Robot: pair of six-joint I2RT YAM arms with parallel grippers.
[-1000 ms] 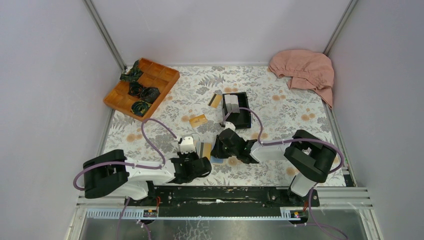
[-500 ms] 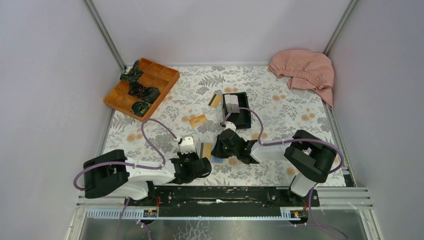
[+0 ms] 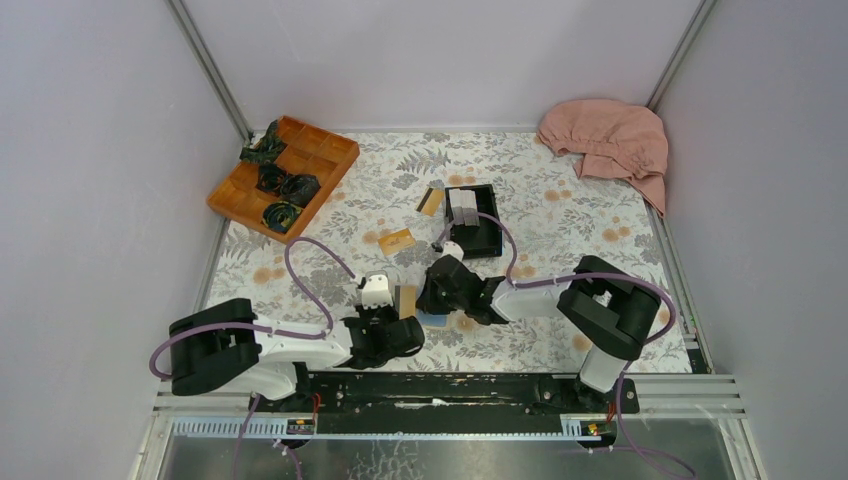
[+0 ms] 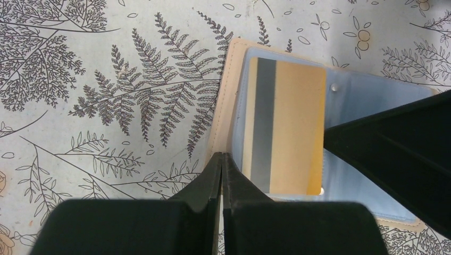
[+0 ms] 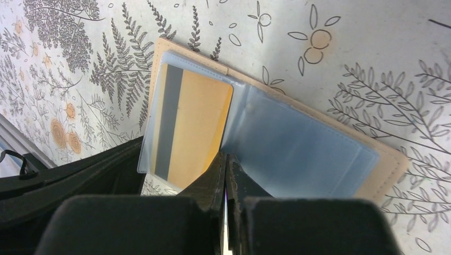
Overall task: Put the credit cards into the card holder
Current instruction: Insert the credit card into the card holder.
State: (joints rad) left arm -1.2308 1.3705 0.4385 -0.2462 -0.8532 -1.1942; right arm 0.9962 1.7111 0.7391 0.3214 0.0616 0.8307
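Note:
The card holder [image 4: 225, 95] lies open on the flowered cloth between my two grippers, tan edge outward and clear sleeves showing [image 5: 391, 166]. One gold credit card [image 4: 290, 127] with a dark band sits inside its left sleeve [image 5: 197, 122]. My left gripper [image 4: 222, 157] is shut, its tips at the holder's tan left edge. My right gripper [image 5: 225, 158] is shut too, its tips at the card's inner edge by the middle fold. In the top view both grippers [image 3: 404, 314] [image 3: 427, 299] meet over the holder [image 3: 433, 318]. Two more credit cards [image 3: 397, 241] [image 3: 431, 201] lie farther back.
A black open box [image 3: 474, 228] stands just behind the right gripper. An orange divided tray [image 3: 329, 152] with dark bundles sits at the back left. A pink cloth [image 3: 610, 135] is heaped in the back right corner.
The right gripper has shut and slid a little to the left toward the card holder. The left arm has barely moved.

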